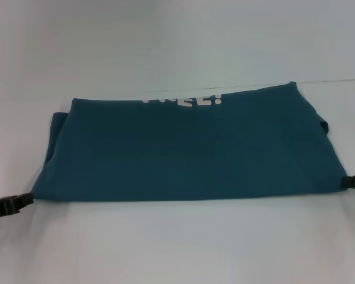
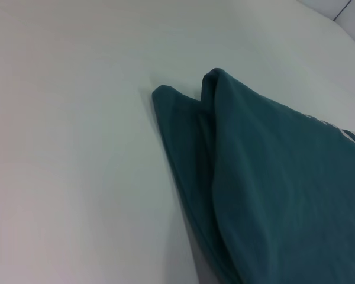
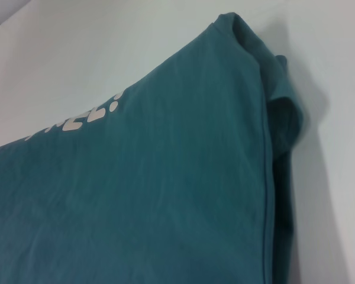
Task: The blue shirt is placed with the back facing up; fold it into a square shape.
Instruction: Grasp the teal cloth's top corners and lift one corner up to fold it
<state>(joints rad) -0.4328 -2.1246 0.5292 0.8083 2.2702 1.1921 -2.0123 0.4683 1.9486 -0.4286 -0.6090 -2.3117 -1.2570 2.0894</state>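
The blue shirt point(image 1: 189, 151) lies folded into a wide band across the white table, with part of its white lettering point(image 1: 183, 99) showing at the far edge. My left gripper point(image 1: 28, 199) is at the shirt's near left corner and my right gripper point(image 1: 347, 182) at its near right corner; each looks shut on the cloth, and the near edge runs straight between them. The left wrist view shows the shirt's folded left-end layers point(image 2: 266, 177). The right wrist view shows the cloth with the lettering and a bunched sleeve point(image 3: 165, 177).
The white table point(image 1: 177, 248) runs bare in front of the shirt and behind it point(image 1: 177, 41). A thin dark seam line point(image 1: 337, 81) crosses the table at the far right.
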